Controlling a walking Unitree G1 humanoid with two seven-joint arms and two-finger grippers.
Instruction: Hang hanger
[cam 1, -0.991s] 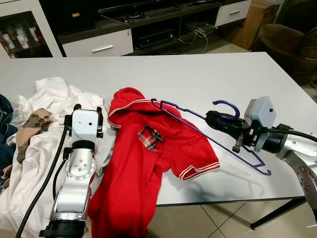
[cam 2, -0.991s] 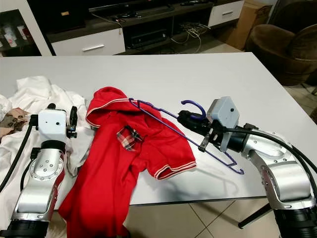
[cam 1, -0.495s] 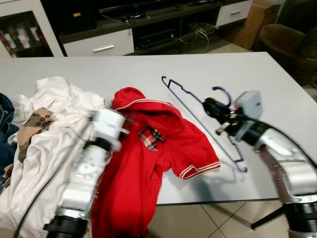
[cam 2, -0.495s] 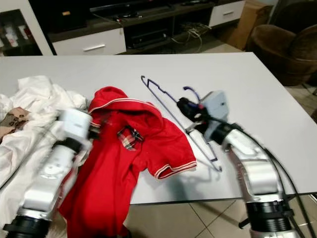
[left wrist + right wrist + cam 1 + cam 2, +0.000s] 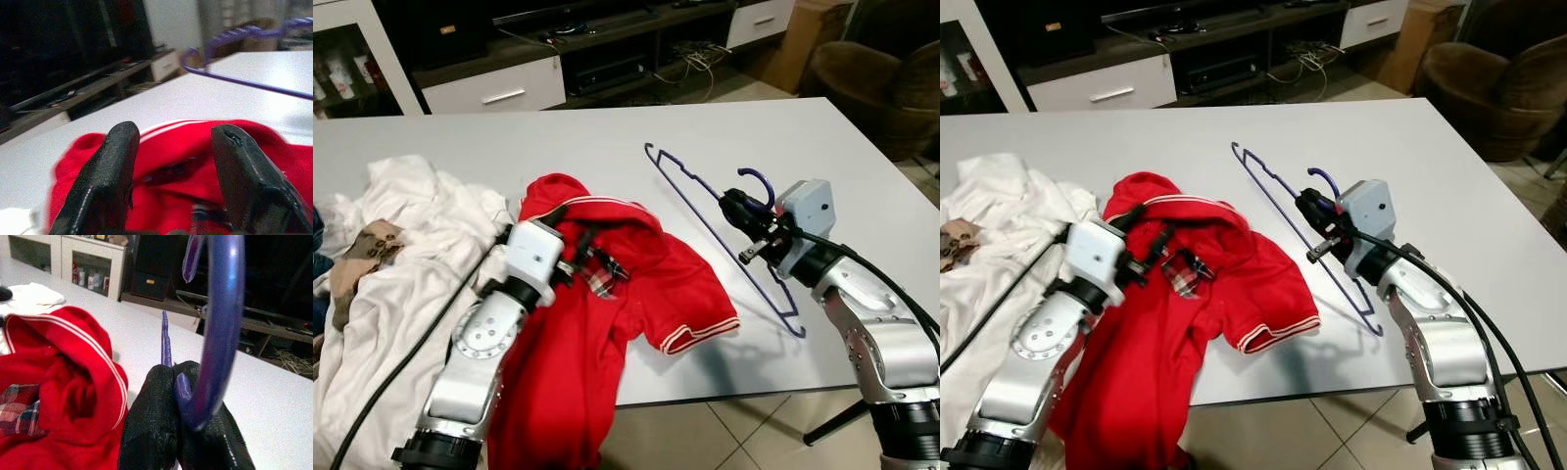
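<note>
On a white table (image 5: 607, 137), seen from the head cameras, a red polo shirt (image 5: 636, 284) drapes over the near edge beside a heap of white cloth (image 5: 401, 245); behind stand a dark media unit with white drawers (image 5: 499, 93) and a brown armchair (image 5: 891, 88). The right gripper (image 5: 736, 208) is clamped on a purple hanger (image 5: 724, 235) held above the table just beside the shirt. Left wrist view: the left gripper (image 5: 171, 186), fingers spread, hovers over the shirt collar. Right wrist view: both black fingers (image 5: 151, 431) pinch the hanger at the base of its hook.
</note>
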